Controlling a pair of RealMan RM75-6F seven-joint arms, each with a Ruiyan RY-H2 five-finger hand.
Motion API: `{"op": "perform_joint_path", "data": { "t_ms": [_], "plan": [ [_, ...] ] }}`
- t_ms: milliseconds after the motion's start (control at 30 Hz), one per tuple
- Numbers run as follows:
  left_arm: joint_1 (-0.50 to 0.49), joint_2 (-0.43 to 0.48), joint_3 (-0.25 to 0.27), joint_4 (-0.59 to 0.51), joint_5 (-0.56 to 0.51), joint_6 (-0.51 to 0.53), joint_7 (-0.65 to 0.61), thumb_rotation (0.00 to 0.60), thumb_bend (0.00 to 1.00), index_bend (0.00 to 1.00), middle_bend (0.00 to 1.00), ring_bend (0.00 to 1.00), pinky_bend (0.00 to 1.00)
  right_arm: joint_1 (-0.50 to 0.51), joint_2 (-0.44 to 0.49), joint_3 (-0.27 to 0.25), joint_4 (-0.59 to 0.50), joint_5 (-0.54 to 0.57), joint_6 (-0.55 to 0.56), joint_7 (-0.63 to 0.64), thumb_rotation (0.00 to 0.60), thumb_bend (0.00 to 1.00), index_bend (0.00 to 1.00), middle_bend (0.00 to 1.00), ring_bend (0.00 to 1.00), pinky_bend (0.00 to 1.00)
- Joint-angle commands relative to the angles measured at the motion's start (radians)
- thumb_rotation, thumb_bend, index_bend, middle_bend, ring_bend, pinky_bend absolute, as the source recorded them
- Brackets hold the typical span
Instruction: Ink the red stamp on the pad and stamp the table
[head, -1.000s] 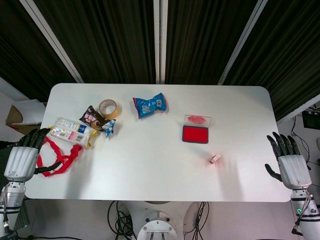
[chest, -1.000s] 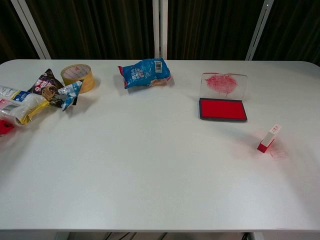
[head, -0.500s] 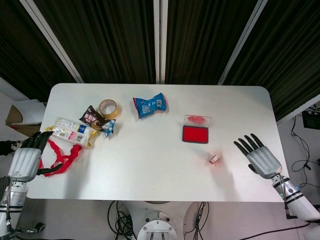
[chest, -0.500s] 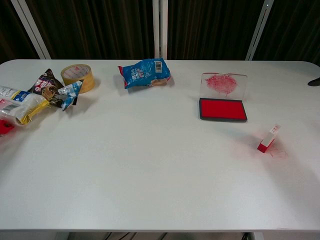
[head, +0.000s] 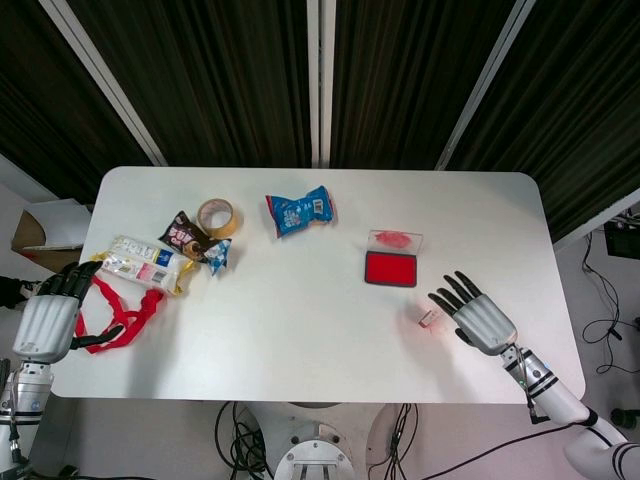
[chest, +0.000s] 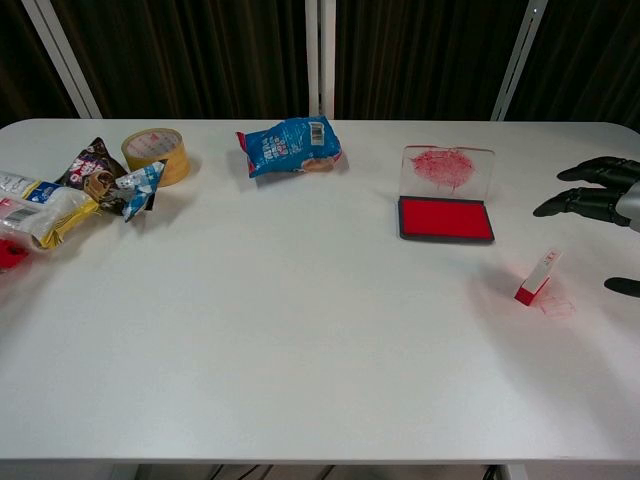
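Observation:
The small red and white stamp lies tilted on the white table, beside a faint red ink smudge. The open ink pad with its stained clear lid sits just behind the stamp. My right hand hovers right of the stamp with fingers spread, holding nothing, fingertips close to it. My left hand stays at the table's left edge by a red strap; its fingers are open and hold nothing I can see.
On the left of the table lie a tape roll, a dark snack pack, a white and yellow packet and a blue packet. A cardboard box stands off the table's left side.
My right hand has swept in from the table's right edge toward the stamp, fingers still spread. The left hand shifted only slightly. The stamp and pad have not moved.

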Motion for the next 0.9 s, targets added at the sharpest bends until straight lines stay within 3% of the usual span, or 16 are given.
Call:
{"op": "perform_joint_path", "data": {
  "t_ms": [33, 367, 900],
  "plan": [
    [0.001, -0.001, 0.001, 0.004, 0.001, 0.001, -0.006, 0.398, 0.03, 0.09, 0.12, 0.11, 0.23, 0.015, -0.036, -0.009, 0.039, -0.006, 0.006, 0.024, 0.600, 0.18, 0.24, 0.22, 0.00, 0.00],
    [0.003, 0.003, 0.001, 0.013, 0.003, 0.005, -0.024, 0.398, 0.03, 0.09, 0.12, 0.11, 0.23, 0.027, -0.126, -0.016, 0.151, -0.002, 0.055, 0.083, 0.600, 0.18, 0.43, 0.32, 0.01, 0.00],
    [0.000, 0.002, 0.001, 0.021, 0.003, 0.000, -0.035, 0.401, 0.03, 0.09, 0.12, 0.11, 0.23, 0.038, -0.190, -0.024, 0.217, 0.028, 0.070, 0.101, 0.600, 0.20, 0.45, 0.34, 0.03, 0.00]
  ]
}}
